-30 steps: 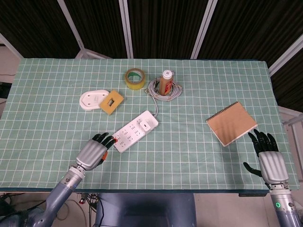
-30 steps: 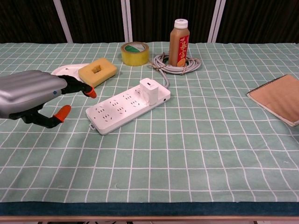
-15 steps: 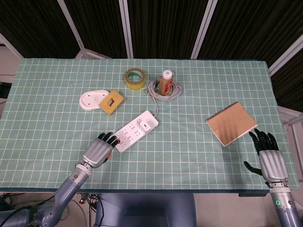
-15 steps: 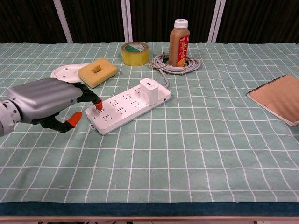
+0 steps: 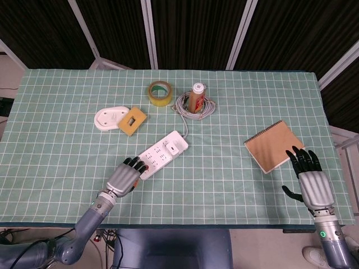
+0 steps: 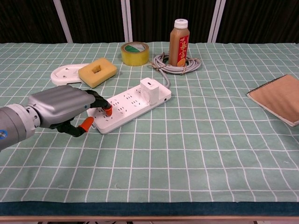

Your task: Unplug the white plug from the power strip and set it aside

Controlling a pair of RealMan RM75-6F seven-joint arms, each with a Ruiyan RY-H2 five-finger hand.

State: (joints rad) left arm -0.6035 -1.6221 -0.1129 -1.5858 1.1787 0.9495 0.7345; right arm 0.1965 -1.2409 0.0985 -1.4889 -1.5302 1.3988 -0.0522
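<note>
The white power strip (image 5: 161,155) (image 6: 128,109) lies slantwise near the table's middle, with the white plug (image 5: 174,149) (image 6: 150,91) seated upright at its far right end. My left hand (image 5: 124,177) (image 6: 65,108) lies flat on the strip's near left end, orange fingertips (image 6: 108,111) pressing on its top, thumb beside the edge; it holds nothing. My right hand (image 5: 310,182) hovers at the table's right front, fingers spread, just below the brown notebook (image 5: 274,145) (image 6: 277,98). The chest view does not show the right hand.
A coiled grey cable (image 5: 194,106) (image 6: 180,64) runs from the strip and rings a brown bottle (image 5: 197,96) (image 6: 179,43). A yellow tape roll (image 5: 159,92) (image 6: 134,53) sits behind. A yellow sponge (image 5: 132,120) (image 6: 96,72) rests on a white dish (image 5: 106,118) (image 6: 65,73) at left.
My left hand has moved down and slightly right until its fingertips landed on the strip's near end. My right hand has moved slightly up toward the notebook.
</note>
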